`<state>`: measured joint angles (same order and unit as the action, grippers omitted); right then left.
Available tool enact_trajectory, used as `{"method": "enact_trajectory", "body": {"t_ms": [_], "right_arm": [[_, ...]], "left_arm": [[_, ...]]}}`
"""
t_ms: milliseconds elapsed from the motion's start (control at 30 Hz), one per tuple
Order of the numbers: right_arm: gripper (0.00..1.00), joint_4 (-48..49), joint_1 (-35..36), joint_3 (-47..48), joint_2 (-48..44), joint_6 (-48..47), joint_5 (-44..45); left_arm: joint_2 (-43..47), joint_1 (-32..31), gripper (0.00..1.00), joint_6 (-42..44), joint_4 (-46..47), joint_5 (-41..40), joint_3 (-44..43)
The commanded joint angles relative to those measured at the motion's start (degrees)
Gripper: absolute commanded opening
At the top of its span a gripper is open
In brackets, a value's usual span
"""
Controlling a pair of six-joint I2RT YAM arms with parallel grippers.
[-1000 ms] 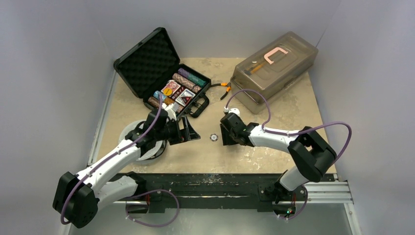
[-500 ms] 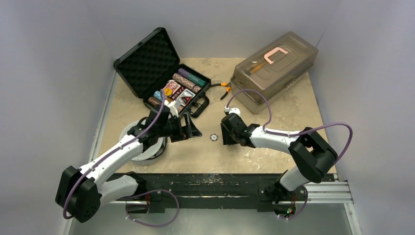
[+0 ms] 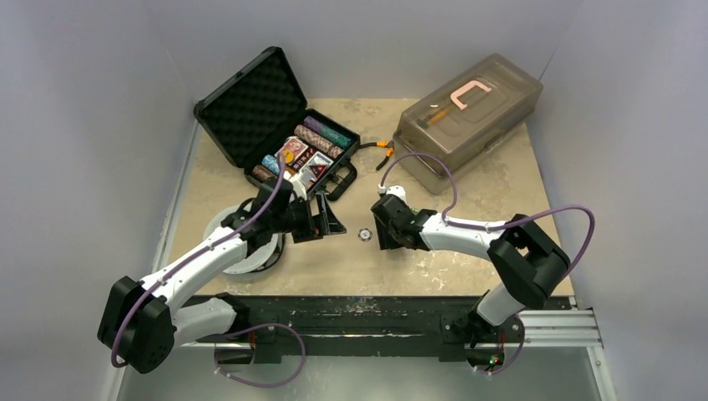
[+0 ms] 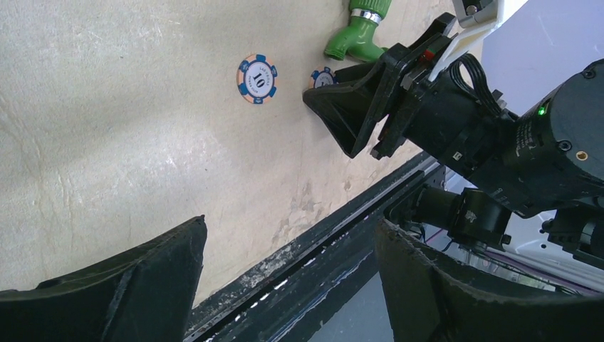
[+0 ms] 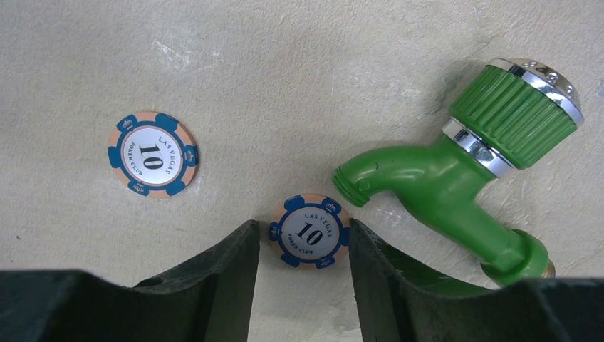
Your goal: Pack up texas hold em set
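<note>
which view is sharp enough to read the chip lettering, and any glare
right wrist: sharpest, lettering crisp on the farther chip and the nearer chip, glint on chrome of the green faucet; left wrist: only the 10 reads; top external: farther chip a speck, unreadable.

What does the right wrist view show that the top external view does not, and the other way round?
Only the right wrist view: a green faucet and a second chip lying between the right end effector's fingers. Only the top view: the open black case, the grey box, the left arm. Both: the loose chip on the table.
</note>
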<state>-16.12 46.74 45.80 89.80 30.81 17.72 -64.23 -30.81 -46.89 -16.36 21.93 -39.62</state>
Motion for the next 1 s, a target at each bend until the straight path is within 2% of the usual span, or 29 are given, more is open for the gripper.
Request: {"method": "enact_trajectory", "body": {"t_ms": [0, 200, 433, 800, 967], "right_arm": [[0.45, -4.9, 0.4, 0.8, 3.0, 1.5, 0.5], [0.37, -4.8, 0.6, 1.1, 3.6, 1.4, 1.0], [0.33, -1.8, 1.4, 0.7, 2.7, -0.1, 1.2], [0.30, 5.4, 1.3, 1.1, 0.5, -3.8, -1.1], [0.29, 8.2, 1.3, 1.3, 0.1, -6.2, -2.2]], "left_arm": [[0.0, -0.1, 0.84, 0.2, 2.8, 1.0, -2.3], [-0.2, 0.0, 0.84, 0.5, 1.8, 1.1, -2.8], [-1.7, 0.8, 0.84, -0.5, 3.4, 3.6, -3.1], [-2.9, 6.6, 0.84, -7.2, 12.9, 12.3, 2.0], [-6.9, 10.7, 0.84, -8.6, 15.5, 18.5, 1.7]]}}
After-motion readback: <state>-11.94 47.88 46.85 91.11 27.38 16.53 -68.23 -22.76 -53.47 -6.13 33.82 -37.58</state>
